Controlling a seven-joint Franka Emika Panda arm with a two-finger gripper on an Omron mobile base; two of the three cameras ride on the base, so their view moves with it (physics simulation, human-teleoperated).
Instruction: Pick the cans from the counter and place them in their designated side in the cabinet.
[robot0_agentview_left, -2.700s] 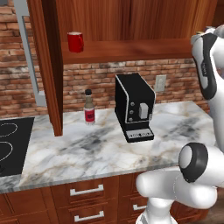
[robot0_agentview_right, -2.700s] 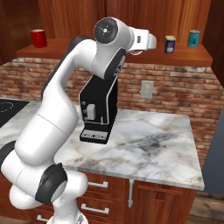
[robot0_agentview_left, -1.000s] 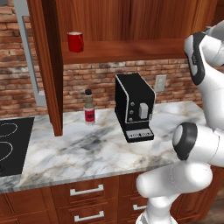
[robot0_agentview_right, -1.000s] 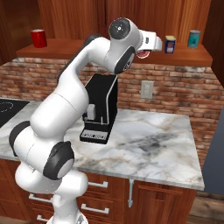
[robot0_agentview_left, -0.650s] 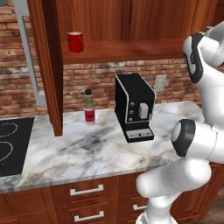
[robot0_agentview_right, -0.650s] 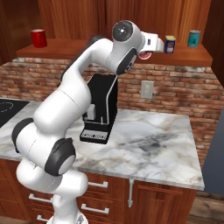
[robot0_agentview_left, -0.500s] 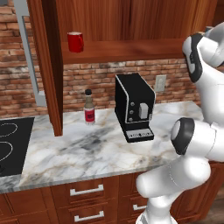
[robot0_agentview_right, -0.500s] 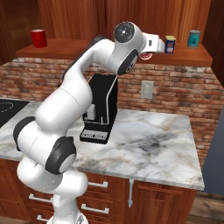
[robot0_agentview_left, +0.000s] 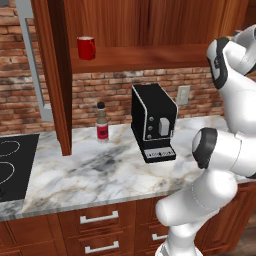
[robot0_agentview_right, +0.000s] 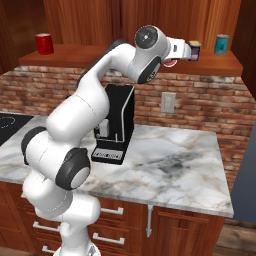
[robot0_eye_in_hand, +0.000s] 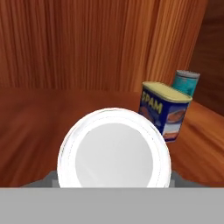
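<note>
The white arm reached up to the long reddish-brown plank shelf (robot0_agentview_right: 100, 54) of the wooden wall cabinet (robot0_agentview_left: 150, 25), wrist turned level, so the gripper (robot0_agentview_right: 191, 51) pointed into the shelf's right end. A small red can with a white top (robot0_agentview_right: 171, 62) rode at the hand; its red body peeked below the wrist in the right base view. In the hand view its round white top (robot0_eye_in_hand: 114, 148) lay square before the camera, which suggested the can was carried lying along the gripper's axis. The fingertips were hidden behind it, so I couldn't tell outright how the jaws stood; judging by the can staying put in mid-air, they were probably clamped on it.

The dark blue tin with a yellow lid and label (robot0_eye_in_hand: 165, 110) was already upright on the shelf near its right end, just beyond the carried can and to its right. Behind the tin, nearer the shelf's right corner, stood a teal can (robot0_eye_in_hand: 187, 80). That looked like the cans' side. The red mug (robot0_agentview_left: 86, 47) sat well apart toward the shelf's left end.

Judgement: second can in delivery, placement pending beside the blue tin. Risk: nudging the tin on the way in.

The marble worktop (robot0_agentview_right: 165, 165) below held a black coffee machine (robot0_agentview_left: 152, 120) and a small red-labelled bottle (robot0_agentview_left: 102, 124).
</note>
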